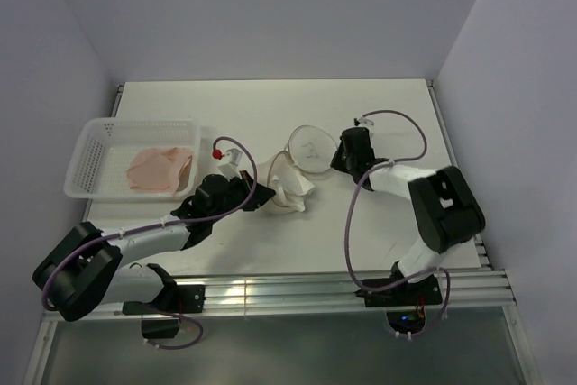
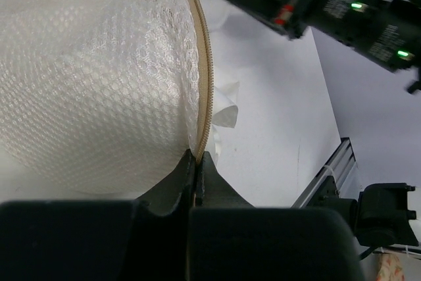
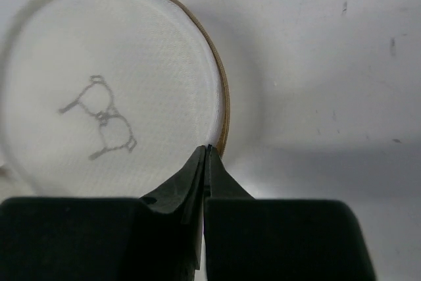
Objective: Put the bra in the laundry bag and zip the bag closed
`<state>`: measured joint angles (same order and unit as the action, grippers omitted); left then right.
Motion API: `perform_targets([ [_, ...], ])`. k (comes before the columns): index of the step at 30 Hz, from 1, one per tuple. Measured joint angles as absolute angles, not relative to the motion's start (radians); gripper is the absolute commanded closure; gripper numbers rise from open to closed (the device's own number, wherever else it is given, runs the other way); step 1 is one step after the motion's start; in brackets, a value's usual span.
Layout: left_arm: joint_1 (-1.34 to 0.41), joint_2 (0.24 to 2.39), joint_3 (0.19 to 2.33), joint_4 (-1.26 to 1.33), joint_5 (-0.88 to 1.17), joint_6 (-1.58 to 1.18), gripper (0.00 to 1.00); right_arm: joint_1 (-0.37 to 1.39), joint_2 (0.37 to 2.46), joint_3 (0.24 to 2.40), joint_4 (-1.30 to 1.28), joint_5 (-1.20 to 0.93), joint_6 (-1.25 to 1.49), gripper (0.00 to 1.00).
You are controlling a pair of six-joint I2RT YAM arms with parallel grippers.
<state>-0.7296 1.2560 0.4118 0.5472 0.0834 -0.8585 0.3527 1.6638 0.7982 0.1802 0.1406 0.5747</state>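
Note:
The laundry bag (image 1: 297, 173) lies opened at the table's middle, its two white mesh halves spread apart. My left gripper (image 1: 261, 196) is shut on the zipper rim of the near half (image 2: 99, 83), the gold zipper teeth (image 2: 202, 103) running between its tips (image 2: 198, 156). My right gripper (image 1: 335, 161) is shut on the rim of the far half (image 3: 112, 90), which is round and bears a small dark bra mark (image 3: 102, 116); its tips (image 3: 208, 149) pinch the mesh edge. The pale pink-peach bra (image 1: 160, 169) lies inside the white basket (image 1: 90, 146) at the left.
The perforated white basket stands at the table's left side, just behind my left arm. A small white label (image 2: 227, 113) hangs from the bag beside the zipper. The right arm's black body (image 2: 329, 4) shows in the left wrist view. Metal rails (image 1: 315, 290) run along the near edge.

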Motion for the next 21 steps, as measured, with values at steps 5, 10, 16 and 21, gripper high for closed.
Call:
perform_targets([
  [5, -0.73, 1.245, 0.426, 0.495, 0.075, -0.852, 1.0, 0.358, 1.301, 0.677, 0.153, 0.176, 0.549, 1.0],
  [10, -0.729, 1.233, 0.485, 0.42, 0.066, -0.851, 1.0, 0.377, 0.917, 0.675, -0.001, 0.233, 0.504, 1.0],
  [16, -0.728, 1.163, 0.551, 0.342, 0.082, -0.854, 1.0, 0.4, 0.648, 0.849, -0.245, 0.279, 0.447, 1.0],
  [21, -0.72, 1.142, 0.585, 0.282, 0.099, -0.854, 0.99, 0.408, 0.614, 0.868, -0.273, 0.319, 0.421, 1.0],
])
